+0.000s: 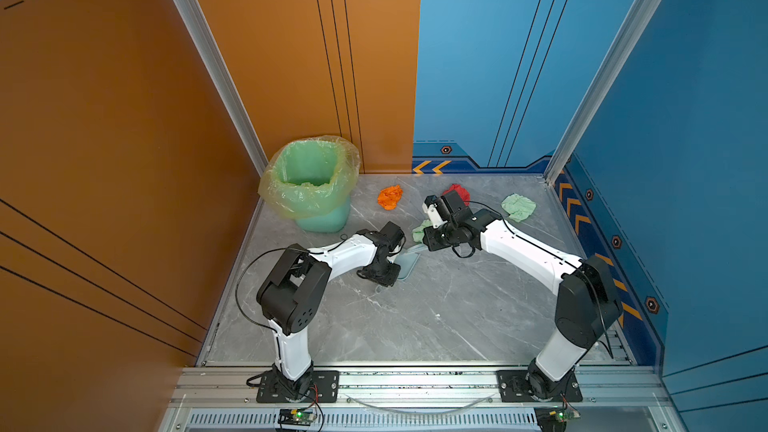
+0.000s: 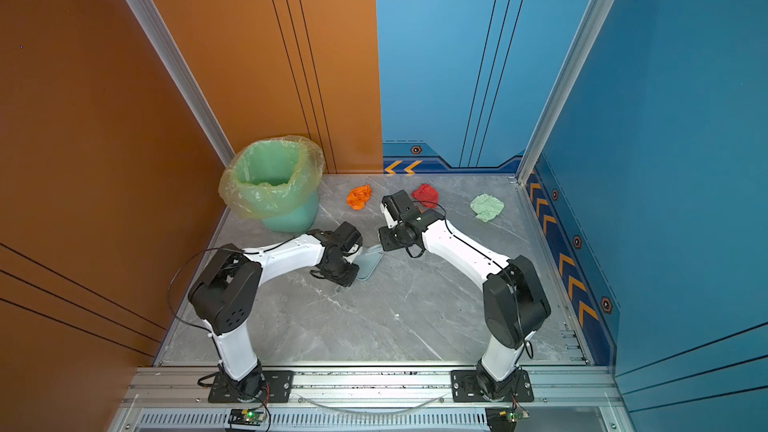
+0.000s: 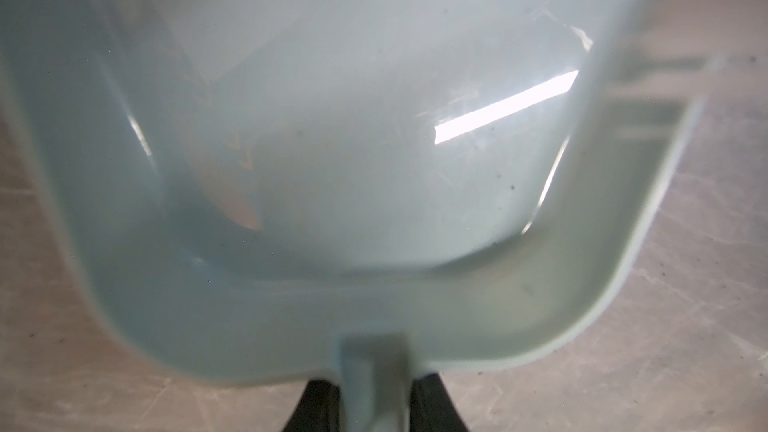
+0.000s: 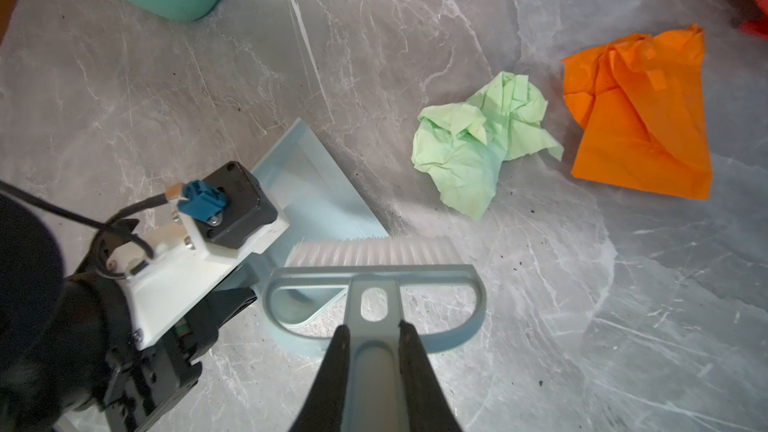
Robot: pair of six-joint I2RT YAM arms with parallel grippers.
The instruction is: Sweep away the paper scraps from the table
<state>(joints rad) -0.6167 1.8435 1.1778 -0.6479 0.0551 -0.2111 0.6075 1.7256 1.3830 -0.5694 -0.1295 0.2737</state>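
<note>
Left hand (image 3: 376,392) pinching the dustpan (image 3: 332,139) by its handle, right hand (image 4: 375,351) clamped on the brush (image 4: 374,276) handle, green paper scrap (image 4: 478,147) near the bristles

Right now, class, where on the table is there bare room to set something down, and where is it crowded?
Bare: the near half of the table, bordered by the left arm, the right arm and the front rail. Crowded: the far half, with the bin, orange scrap, red scrap, green scrap, and the dustpan and brush mid-table.

Glossy, probably plastic dustpan (image 3: 332,118); creased matt paper scraps (image 4: 478,147).
</note>
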